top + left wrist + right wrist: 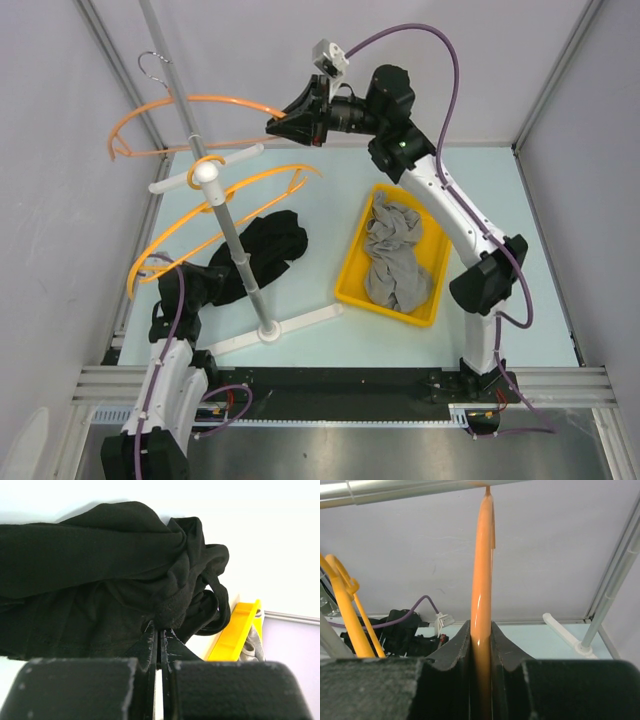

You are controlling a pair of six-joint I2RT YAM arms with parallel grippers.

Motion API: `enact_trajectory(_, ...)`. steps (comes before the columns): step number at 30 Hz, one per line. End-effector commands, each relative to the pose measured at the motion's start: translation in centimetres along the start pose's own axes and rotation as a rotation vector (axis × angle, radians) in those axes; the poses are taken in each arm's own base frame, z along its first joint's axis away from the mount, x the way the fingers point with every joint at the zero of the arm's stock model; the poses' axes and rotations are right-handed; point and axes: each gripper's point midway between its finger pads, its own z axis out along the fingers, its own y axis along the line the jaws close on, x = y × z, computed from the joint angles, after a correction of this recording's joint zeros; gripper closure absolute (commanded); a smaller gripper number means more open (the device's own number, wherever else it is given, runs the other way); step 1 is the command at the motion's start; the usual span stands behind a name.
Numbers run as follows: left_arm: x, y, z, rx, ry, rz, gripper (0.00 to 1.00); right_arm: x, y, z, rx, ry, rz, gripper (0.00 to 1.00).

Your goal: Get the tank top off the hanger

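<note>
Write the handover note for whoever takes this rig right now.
Left gripper: shut, tips at the tank top; whether it pinches fabric is unclear.
Right gripper: shut on the orange hanger, raised at the back.
Tank top: bunched on the table beside the rack pole, off that hanger.
Done: removal, apparently.
Left: probably release both.

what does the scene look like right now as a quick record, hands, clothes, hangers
left hand: shut, tips against the crumpled black fabric tank top; whether it pinches the cloth is unclear
right hand: shut on a thin orange plastic hanger, held up high
tank top: lying on the pale table, not on any hanger
second orange hanger: on the white and metal rack
yellow plastic tray: holds a crumpled grey garment
</note>
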Motion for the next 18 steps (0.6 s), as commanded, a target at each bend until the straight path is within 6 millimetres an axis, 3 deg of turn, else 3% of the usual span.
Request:
enact_trajectory(1,-0.3,-0.9,0.5,0.038,0.005,0.010,1.00,-4.7,2.5,-1.5,0.011,-0.102,-0.116,1.00)
enact_trajectory(11,1.0,-0.2,2.4,-0.017,0.056,-0.018,1.00,-2.0,2.6,-3.0,0.046,-0.072,-0.067,1.00)
enact_trajectory(18,2.0,0.2,4.1,-0.063,0.072,-0.035,1.00,-0.9,2.1,-3.7,0.084,-0.060,-0.031,0.92)
